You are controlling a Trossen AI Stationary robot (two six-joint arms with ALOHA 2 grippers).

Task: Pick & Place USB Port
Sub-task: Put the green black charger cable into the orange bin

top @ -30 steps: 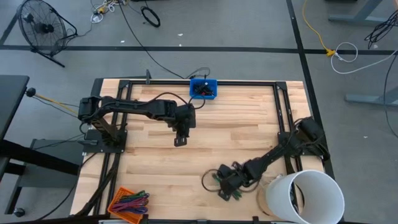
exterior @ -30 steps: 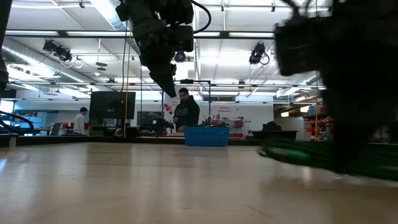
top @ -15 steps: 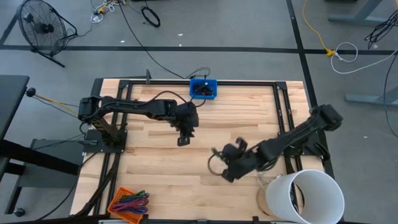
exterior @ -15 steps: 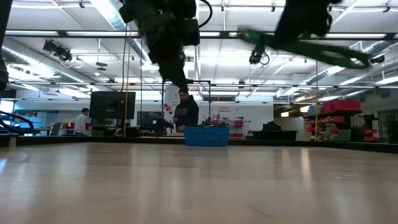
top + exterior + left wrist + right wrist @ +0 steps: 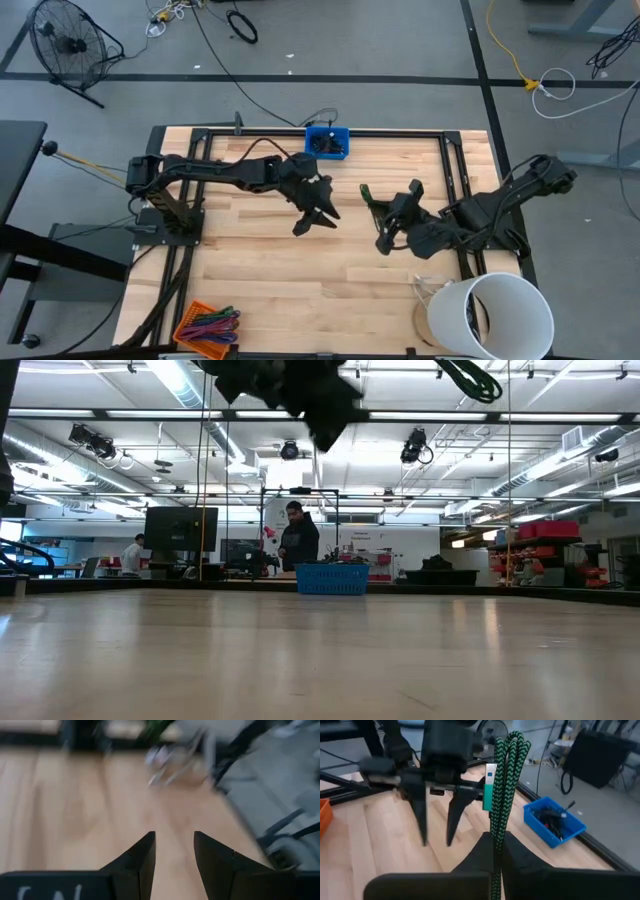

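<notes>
The green-and-black braided USB cable [image 5: 506, 775] is bundled into several parallel strands with a teal-and-silver USB plug. My right gripper [image 5: 396, 220] is shut on it above the table's middle-right; in the low view a loop of the cable [image 5: 470, 375] shows high above the tabletop. My left gripper [image 5: 322, 212] hovers open just to the left, its fingers pointing toward the cable. It also appears in the right wrist view, left gripper [image 5: 436, 815], and its own view shows the open left gripper [image 5: 173, 854] over bare wood. My right gripper pinches the bundled cable between its two fingers, across several strands at the bundle's lower stretch [image 5: 496, 847]. The bundle stands up past the fingertips, its folded end [image 5: 512, 742] free. The cable is lifted clear of the table.
A blue bin [image 5: 327, 143] of dark parts sits at the table's far edge. A white bucket [image 5: 495, 315] stands at the near right corner and an orange bin [image 5: 207, 326] of coloured cables at the near left. People stand in the room beyond the table.
My right gripper has carried the cable up off the table near the bucket and swung it toward the far edge and centre, turning as it rose. The cable has gone from lying on the wood to lifted clear. My left gripper has moved right, toward the cable, and turned.
</notes>
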